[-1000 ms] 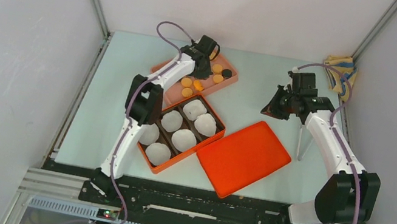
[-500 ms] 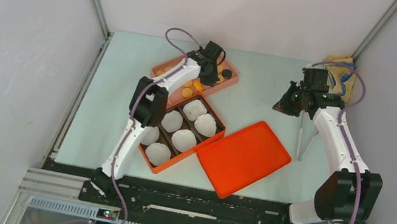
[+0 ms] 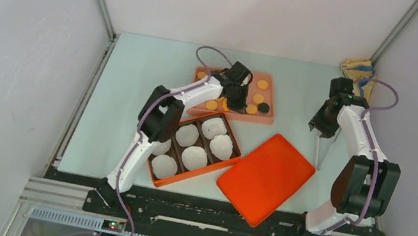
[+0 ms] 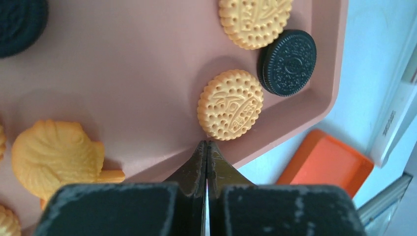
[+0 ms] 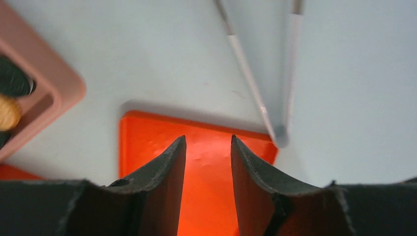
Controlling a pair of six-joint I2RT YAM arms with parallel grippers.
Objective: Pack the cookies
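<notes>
**Tray of cookies dragged to the right; right jaws now parted**

The cookies [image 3: 258, 99] lie loose on the pink tray [image 3: 270, 93], mostly orange rounds with a black one at its near right corner. None is in the orange box [image 3: 197, 172]. A second ago this tray sat further left and slanted. It now lies further right, with its long side nearly parallel to the table's far edge, and the cookies have travelled with it.

The left gripper [image 3: 239, 102] has swung right along with the tray and is over its near part. In the left wrist view its fingertips [image 4: 199, 158] are pressed together with nothing between them, right at the tray's rim and just short of an orange round cookie [image 4: 230, 104]. A black cookie [image 4: 287, 62] touches that one's far side, and a fish-shaped cookie [image 4: 54, 155] lies off to the left.

The box holds six white paper cups [image 3: 194, 157] in its compartments. It has turned slightly and shifted a little right. The orange lid [image 3: 265, 178] beside it has also turned and slid nearer the table's front edge.

The right gripper [image 5: 207, 142] was closed a second ago and now has its jaws apart, holding nothing. It has drawn back toward the far right of the table and hangs near the lid's far edge, with the tongs [image 5: 255, 88] lying on the table [image 3: 127, 90] just beyond. A yellow cloth [image 3: 354, 68] is in the far right corner.
</notes>
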